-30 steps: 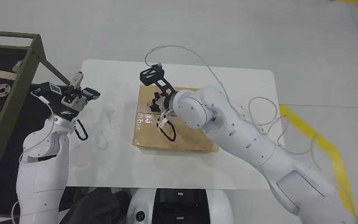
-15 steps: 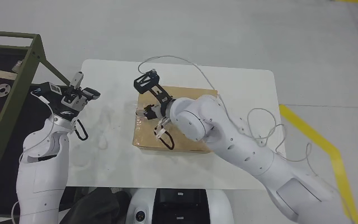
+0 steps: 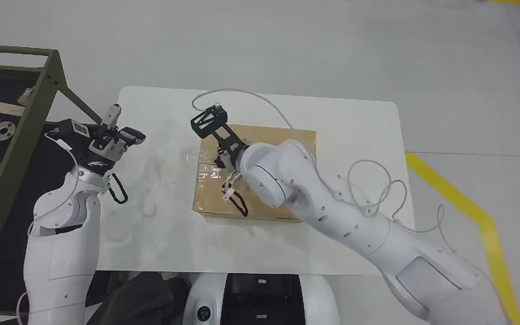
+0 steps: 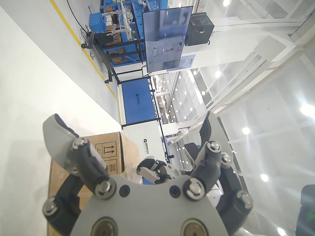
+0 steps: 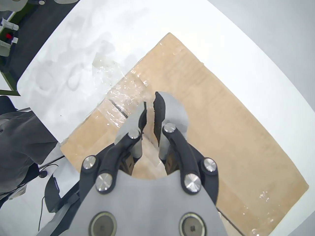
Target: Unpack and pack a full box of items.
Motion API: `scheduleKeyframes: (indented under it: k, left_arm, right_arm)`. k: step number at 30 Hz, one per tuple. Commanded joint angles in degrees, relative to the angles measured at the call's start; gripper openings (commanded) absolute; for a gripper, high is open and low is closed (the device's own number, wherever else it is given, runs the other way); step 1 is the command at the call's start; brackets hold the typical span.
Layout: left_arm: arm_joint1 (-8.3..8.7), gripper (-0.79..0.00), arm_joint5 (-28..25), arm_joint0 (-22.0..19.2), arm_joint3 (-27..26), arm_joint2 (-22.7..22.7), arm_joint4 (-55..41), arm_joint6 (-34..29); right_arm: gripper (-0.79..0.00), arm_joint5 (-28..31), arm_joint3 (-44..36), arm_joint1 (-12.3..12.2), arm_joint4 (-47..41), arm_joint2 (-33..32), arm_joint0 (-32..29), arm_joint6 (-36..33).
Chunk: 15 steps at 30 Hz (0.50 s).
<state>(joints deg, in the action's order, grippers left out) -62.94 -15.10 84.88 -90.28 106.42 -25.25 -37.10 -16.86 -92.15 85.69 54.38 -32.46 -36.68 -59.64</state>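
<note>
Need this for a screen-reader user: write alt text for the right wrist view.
The right gripper, fingers nearly closed, hangs over the taped seam of a closed cardboard box on a white table. Crinkled clear tape sticks out past the box's edge.

From the top I lose most of the box (image 3: 288,136) lid under the right arm (image 3: 325,199). Box is shut, so its contents are hidden. In the right wrist view the right tool (image 5: 150,101) blocks the middle of the seam, and one box corner runs off the picture's edge. Its tips sit close together over the clear tape (image 5: 115,92) (can't tell if any is caught between them). In the left wrist view the left tool (image 4: 133,121) hides the box's lower part. The side print shows up arrows, but its lettering is too small to read.
</note>
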Motion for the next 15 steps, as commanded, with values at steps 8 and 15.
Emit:
scheduleKeyframes:
  k: [8,15]
  left_arm:
    - [0.0,0.0,0.0,0.0,0.0,0.0,0.0,0.0]
    - [0.0,0.0,0.0,0.0,0.0,0.0,0.0,0.0]
  right_arm:
    - [-0.529,-2.42,-5.07,-0.42,6.98,-2.36,-3.55,1.56]
    - [-0.548,1.38,-8.96,-0.58,3.47,-4.25,-7.54,1.42]
